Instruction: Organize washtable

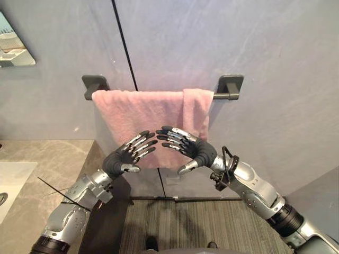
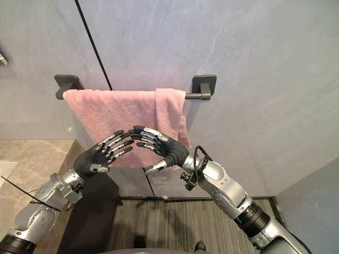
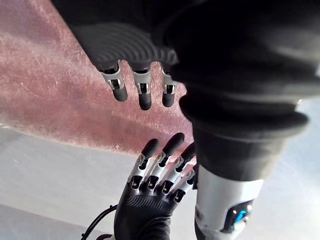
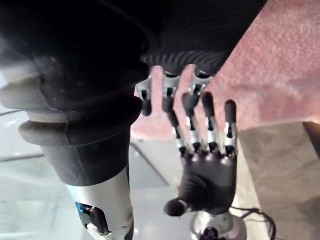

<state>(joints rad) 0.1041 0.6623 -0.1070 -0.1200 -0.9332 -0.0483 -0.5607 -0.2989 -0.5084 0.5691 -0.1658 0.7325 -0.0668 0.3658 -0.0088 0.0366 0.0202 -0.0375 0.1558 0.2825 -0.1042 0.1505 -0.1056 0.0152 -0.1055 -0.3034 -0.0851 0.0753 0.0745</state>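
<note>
Both hands are raised in front of a pink towel [image 1: 137,114] that hangs over a dark bar [image 1: 225,96] on the grey wall [image 1: 265,53], at 12 o'clock from the robot. The left hand [image 1: 123,159] and the right hand [image 1: 193,148] meet near the towel's lower edge with their fingertips close together. All fingers are straight and spread, and neither hand has hold of anything. Whether the fingertips touch the cloth cannot be told.

By the look of it, the towel part of the job is largely done. The cloth is on the bar and lies mostly flat. It is not yet even, though: toward 2 o'clock a narrower strip is doubled over the main sheet, and a bare stretch of bar runs on to the right bracket [image 1: 230,84]. Smoothing that fold and centring the cloth appear to be what is left here. Little of the stone countertop [image 1: 47,164] at 8 o'clock, with the sink [image 1: 10,180] at its left edge, can be seen, so its state cannot be judged.

The wall gives open room at 3 o'clock from the towel and below it, down to the striped floor [image 1: 196,227] at 6 o'clock. The tight side is at 9 o'clock, where the countertop's edge is close to the left arm.
</note>
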